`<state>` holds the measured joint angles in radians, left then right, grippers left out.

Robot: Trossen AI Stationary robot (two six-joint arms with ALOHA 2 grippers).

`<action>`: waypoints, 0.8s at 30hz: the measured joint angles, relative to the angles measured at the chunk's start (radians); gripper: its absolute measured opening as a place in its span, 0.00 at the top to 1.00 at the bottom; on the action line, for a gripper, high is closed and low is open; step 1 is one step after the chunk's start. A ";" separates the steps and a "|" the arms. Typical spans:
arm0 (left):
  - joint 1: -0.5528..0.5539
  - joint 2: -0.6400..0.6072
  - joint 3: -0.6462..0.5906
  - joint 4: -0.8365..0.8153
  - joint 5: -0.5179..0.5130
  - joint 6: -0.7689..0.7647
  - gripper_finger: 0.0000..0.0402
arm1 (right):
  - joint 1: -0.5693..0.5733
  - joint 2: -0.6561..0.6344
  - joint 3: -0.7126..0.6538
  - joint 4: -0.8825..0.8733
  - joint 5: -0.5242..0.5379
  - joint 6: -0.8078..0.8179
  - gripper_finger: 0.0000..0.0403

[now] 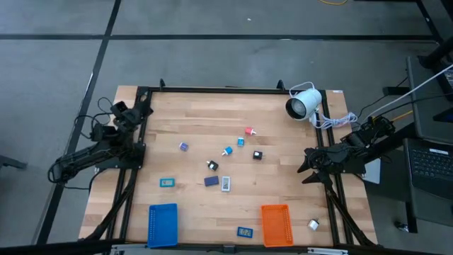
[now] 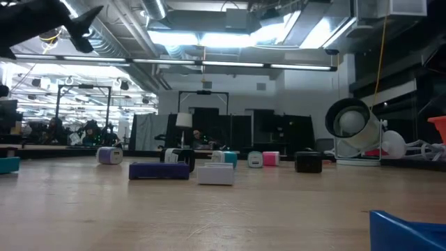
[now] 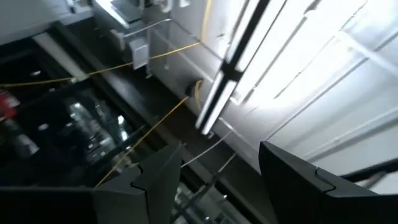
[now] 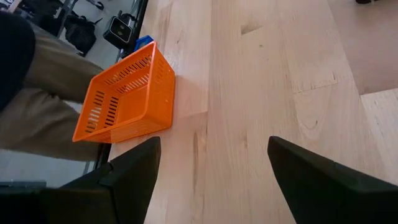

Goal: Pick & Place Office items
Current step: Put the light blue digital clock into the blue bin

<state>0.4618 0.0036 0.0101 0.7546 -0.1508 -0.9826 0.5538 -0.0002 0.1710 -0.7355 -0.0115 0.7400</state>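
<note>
Moving at nine o'clock off the table edge, the left gripper [image 1: 141,112] has its fingers spread, empty. At three o'clock the right gripper [image 1: 306,164] is likewise spread and empty. Office items [image 1: 226,151] lie scattered about the table [image 1: 198,113] centre; the blue tray [image 1: 163,225] sits at seven o'clock, the orange tray [image 1: 277,224] at five.

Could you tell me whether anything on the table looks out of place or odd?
A small silvery item lies alone at the table's edge, right of the orange tray, apart from the office items scattered mid-table. Nothing looks spilled or damaged.
</note>
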 joint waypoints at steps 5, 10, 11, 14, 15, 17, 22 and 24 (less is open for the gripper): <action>-0.007 0.000 -0.001 -0.155 0.016 -0.063 0.48 | -0.037 0.000 0.003 0.041 0.132 0.028 0.25; -0.021 0.013 -0.001 -0.204 0.000 -0.082 0.48 | -0.063 0.000 0.024 0.119 0.450 0.030 0.25; -0.022 0.014 -0.001 -0.201 -0.011 -0.074 0.48 | -0.065 0.000 0.021 0.170 0.566 0.040 0.25; -0.022 0.015 -0.001 -0.201 -0.044 -0.030 0.48 | -0.072 0.001 -0.002 0.404 0.999 0.169 0.25; -0.022 0.015 -0.001 -0.202 -0.054 -0.020 0.48 | -0.074 0.005 -0.007 0.467 1.151 0.213 0.25; -0.022 0.015 -0.001 -0.207 -0.074 -0.010 0.48 | -0.080 0.010 -0.013 0.524 1.361 0.303 0.25; -0.022 0.018 -0.001 -0.210 -0.076 -0.009 0.48 | -0.097 0.012 -0.014 0.577 1.261 0.457 0.25; -0.022 0.018 -0.001 -0.213 -0.088 -0.008 0.48 | -0.105 0.031 -0.014 0.660 1.147 0.506 0.25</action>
<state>0.4400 0.0216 0.0093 0.5413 -0.2387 -0.9903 0.4492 0.0303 0.1570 -0.0756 1.1354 1.2464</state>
